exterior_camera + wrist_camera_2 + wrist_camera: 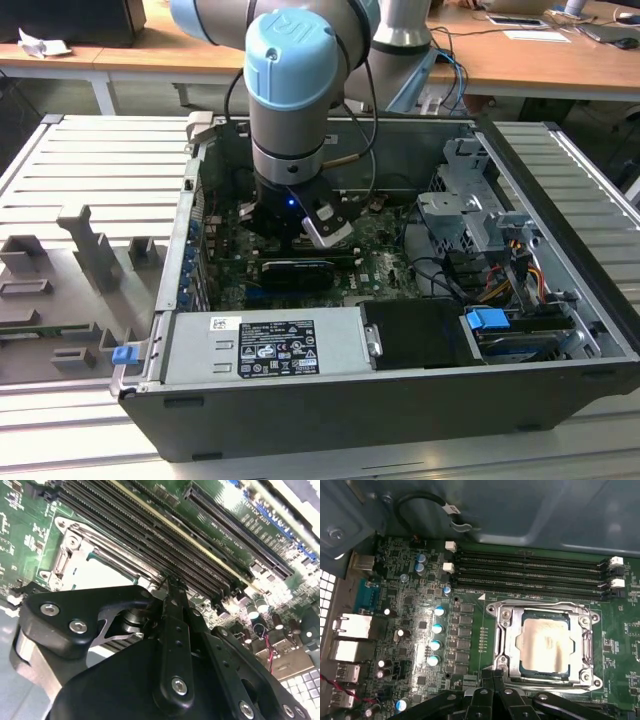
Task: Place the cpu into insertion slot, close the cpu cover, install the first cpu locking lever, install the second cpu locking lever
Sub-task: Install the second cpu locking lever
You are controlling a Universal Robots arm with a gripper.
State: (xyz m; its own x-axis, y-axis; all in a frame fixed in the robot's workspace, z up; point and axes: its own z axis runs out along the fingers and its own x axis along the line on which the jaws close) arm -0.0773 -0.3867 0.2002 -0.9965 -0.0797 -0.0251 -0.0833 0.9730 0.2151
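The cpu [543, 645], a pale square chip, lies flat in the insertion slot [522, 670], whose dark edge shows around it. The cpu cover [507, 639], a silver frame, lies down over the chip's border. Thin wire levers run along the frame's side by the memory slots [540, 604] and along an adjoining side [591, 647]. My gripper [491, 678] is shut with nothing visibly held, its tips just off the socket's edge. In the second wrist view the gripper [172, 584] points at the board beside the cover [65, 555]. The exterior view has the gripper [300, 228] low inside the open case.
Long black memory slots [530, 567] lie beside the socket. Blue-topped capacitors [437, 627] and rear ports [352, 627] stand on its other side. In the case sit a black graphics card [295, 272], a power supply [265, 345], a drive cage [470, 215] and cables. A grey parts holder [70, 280] lies outside.
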